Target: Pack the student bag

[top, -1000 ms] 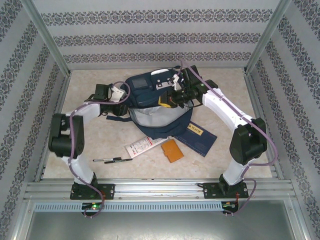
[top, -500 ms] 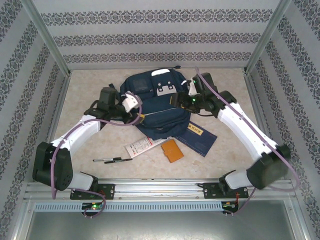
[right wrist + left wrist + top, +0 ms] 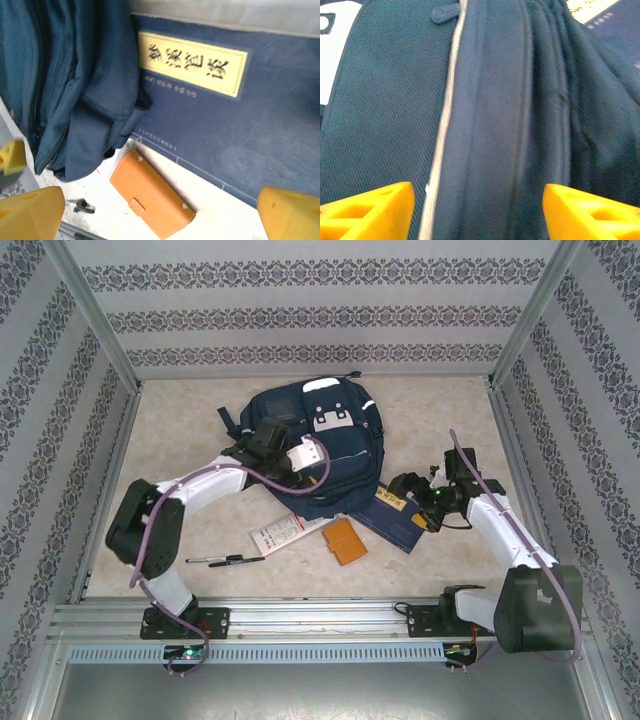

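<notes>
Marbled table (image 3: pixel 180 420) bears the student bag (image 3: pixel 345 465); left gripper (image 3: pixel 479 205) and right gripper (image 3: pixel 160 212) gape empty, so it is probably best to pinch the booklet (image 3: pixel 250 125) beside the bag by its edge.

One backpack (image 3: pixel 350 468), one booklet (image 3: pixel 402 526), one orange case (image 3: pixel 344 541), one leaflet (image 3: pixel 285 533)

A lab test cell: aluminium frame (image 3: pixel 320 618) and patterned wall panels (image 3: pixel 320 315) box in a pale table (image 3: pixel 190 420).

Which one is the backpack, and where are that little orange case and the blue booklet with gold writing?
student bag (image 3: pixel 345 462), overhead view, on its navy front panel.
orange case (image 3: pixel 152 195), right wrist view, middle of its top.
navy booklet (image 3: pixel 225 120), right wrist view, cover below the gold label.
</notes>
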